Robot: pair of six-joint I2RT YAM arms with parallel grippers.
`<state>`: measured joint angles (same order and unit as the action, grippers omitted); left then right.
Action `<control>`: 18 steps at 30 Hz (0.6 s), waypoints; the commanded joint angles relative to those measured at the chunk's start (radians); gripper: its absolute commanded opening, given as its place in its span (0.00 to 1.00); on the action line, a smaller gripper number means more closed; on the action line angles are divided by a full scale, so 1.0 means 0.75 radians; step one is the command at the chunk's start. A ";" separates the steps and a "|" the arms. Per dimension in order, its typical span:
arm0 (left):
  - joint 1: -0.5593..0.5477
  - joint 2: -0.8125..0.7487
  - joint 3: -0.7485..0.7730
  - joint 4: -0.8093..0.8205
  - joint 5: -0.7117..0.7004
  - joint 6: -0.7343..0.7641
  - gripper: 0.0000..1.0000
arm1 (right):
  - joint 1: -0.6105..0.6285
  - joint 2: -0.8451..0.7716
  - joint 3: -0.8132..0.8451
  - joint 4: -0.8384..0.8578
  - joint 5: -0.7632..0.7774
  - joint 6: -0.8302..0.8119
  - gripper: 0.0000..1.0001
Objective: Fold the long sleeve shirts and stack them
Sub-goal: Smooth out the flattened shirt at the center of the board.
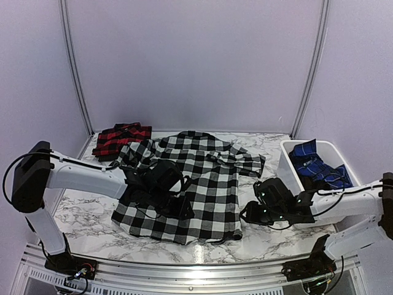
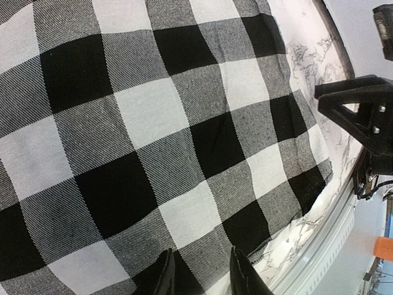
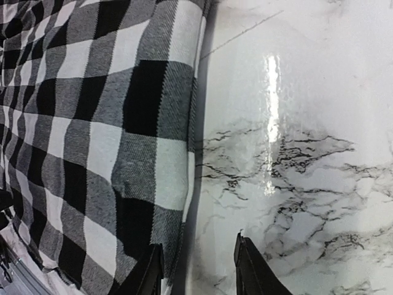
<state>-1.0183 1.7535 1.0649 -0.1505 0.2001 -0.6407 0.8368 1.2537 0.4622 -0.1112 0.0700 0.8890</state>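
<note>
Noted black-and-white shirt (image 1: 202,190) flat mid-table (image 1: 276,239), long axis far-to-near. Found right pincer (image 3: 198,243) parted astride its right edge; left pincer (image 2: 201,255) parted over left-centre. Logged red shirt (image 1: 121,138) folded far left.

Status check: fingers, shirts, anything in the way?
Left gripper fingers open over black-and-white shirt, spread out. Right gripper fingers open at its right edge. Red-and-black shirt folded, back left. White bin at right, apart.

White bin (image 1: 287,169) of blue plaid cloth (image 1: 311,161) on marble table (image 1: 270,238)
</note>
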 commanded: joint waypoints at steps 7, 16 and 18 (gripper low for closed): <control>0.060 0.007 0.025 -0.063 -0.025 0.036 0.33 | 0.184 0.140 0.349 -0.054 0.019 -0.054 0.33; 0.123 -0.012 0.020 -0.071 -0.038 0.055 0.33 | 0.220 0.261 0.178 0.089 -0.035 0.071 0.29; 0.142 -0.010 0.027 -0.071 -0.034 0.065 0.33 | 0.225 0.230 0.103 0.083 -0.040 0.119 0.29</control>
<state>-0.9390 1.7535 1.0649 -0.1642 0.1848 -0.6186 0.9970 1.4651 0.6125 -0.0666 0.0433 0.9070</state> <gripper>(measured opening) 0.330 0.291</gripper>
